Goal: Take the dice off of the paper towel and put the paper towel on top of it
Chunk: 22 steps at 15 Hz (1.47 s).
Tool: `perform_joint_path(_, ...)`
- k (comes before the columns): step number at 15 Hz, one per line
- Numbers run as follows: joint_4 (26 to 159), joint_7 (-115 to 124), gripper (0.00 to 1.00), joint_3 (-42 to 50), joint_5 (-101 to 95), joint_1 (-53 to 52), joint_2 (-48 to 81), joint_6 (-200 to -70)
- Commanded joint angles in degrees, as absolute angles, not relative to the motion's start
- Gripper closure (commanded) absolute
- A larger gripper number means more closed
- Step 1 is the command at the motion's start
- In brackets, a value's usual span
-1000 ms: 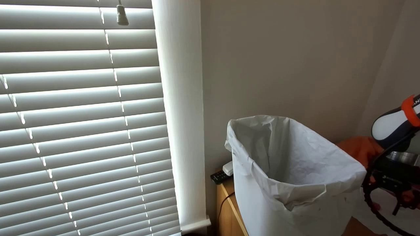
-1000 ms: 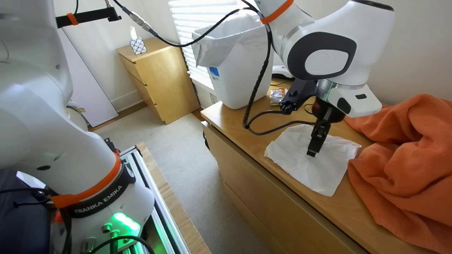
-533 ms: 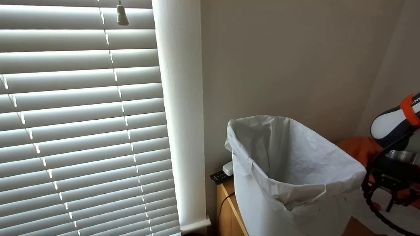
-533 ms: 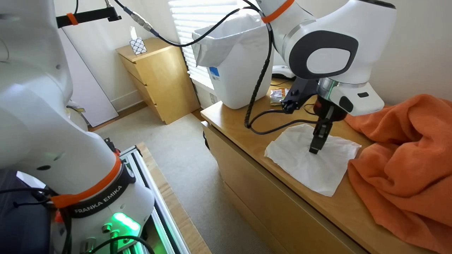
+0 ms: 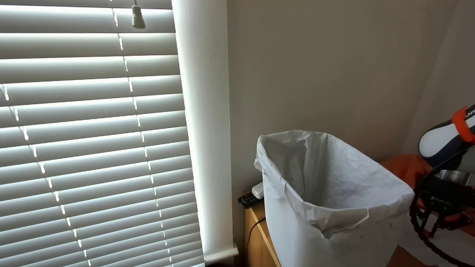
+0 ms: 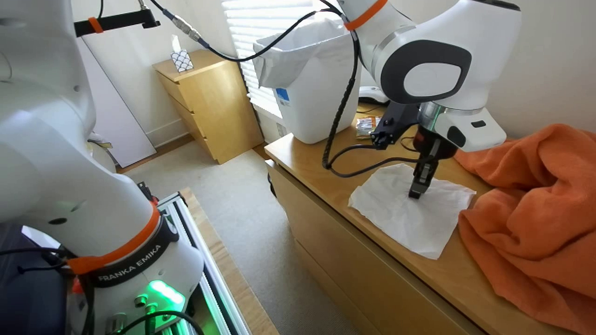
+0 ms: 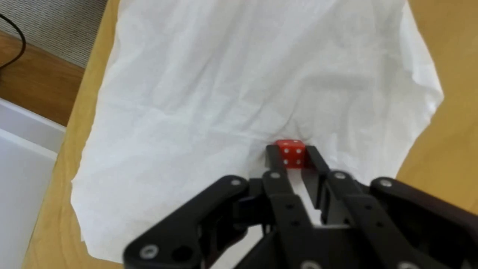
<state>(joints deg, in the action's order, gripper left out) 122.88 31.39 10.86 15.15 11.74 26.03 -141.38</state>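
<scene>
The dice is a red cube with white dots (image 7: 294,156), seen in the wrist view pinched between the tips of my gripper (image 7: 293,154). Both black fingers (image 7: 273,158) lie against its sides. Beneath them the white paper towel (image 7: 209,93) is spread flat, lightly creased, on the wooden dresser top. In an exterior view the fingertips point down at the middle of the paper towel (image 6: 400,221), and the arm hides the dice there. Whether the dice still rests on the towel or is slightly lifted, I cannot tell.
A crumpled orange cloth (image 6: 535,223) lies beside the towel. A white lined bin (image 6: 321,88) stands on the dresser, with a small packet (image 6: 367,128) near it. A black cable (image 6: 344,102) loops from the arm. The dresser's front edge (image 6: 372,246) runs close to the towel.
My gripper's fingers have come together onto the dice. In an exterior view the visible fingertip has shifted slightly up and right. The paper towel has not visibly moved.
</scene>
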Motion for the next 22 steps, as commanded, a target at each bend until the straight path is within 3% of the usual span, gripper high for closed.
perform_joint_path(1,123.59,30.2,0.94,11.21,16.9,11.05,25.56,-142.64)
perform_joint_path(10,127.17,29.44,0.95,9.7,16.08,7.24,18.05,-143.63)
perform_joint_path(22,126.25,28.93,0.95,6.13,15.08,2.74,22.39,-143.35)
